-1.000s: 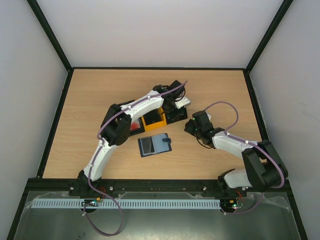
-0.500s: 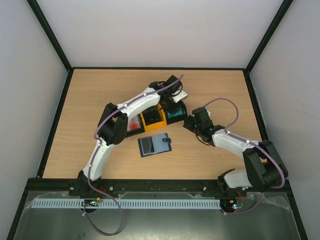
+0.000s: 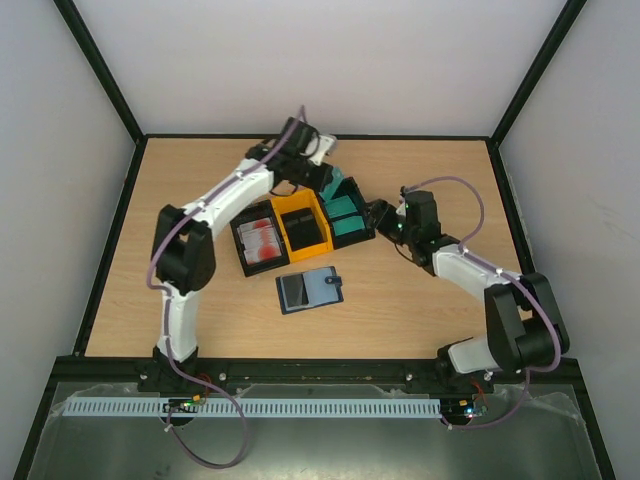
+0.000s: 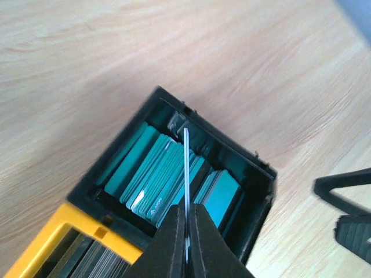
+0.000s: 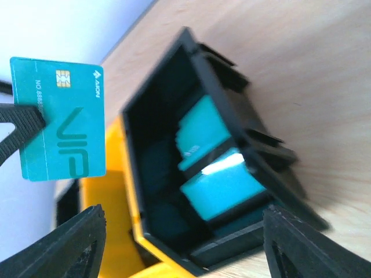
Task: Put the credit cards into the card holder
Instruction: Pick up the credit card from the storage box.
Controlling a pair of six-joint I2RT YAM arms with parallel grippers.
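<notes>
Jaws and cards at the bins. The left jaws are pressed shut on the upper edge of one teal card [image 4: 186, 168], which stands upright and is seen edge-on from the left wrist. From the right wrist, the card's face [image 5: 61, 116] shows a chip and large lettering. The card is held clear above the black bin [image 4: 255, 174], over the other teal cards [image 4: 156, 179] standing in loose rows inside it. The right jaws are spread wide and hold nothing. In the overhead view they sit just beside the right end of this bin [image 3: 352, 224]; contact with it cannot be judged. A yellow bin [image 3: 303, 226] adjoins the black one on its left and holds dark cards [image 4: 93, 255]. A second black bin [image 3: 240, 240] follows, holding white cards with red blotches [image 3: 262, 240]. The card holder [image 3: 309, 290] lies opened flat on the desk [image 3: 450, 170], nearer the arm bases than the bins and apart from them, its snap tab pointing right
</notes>
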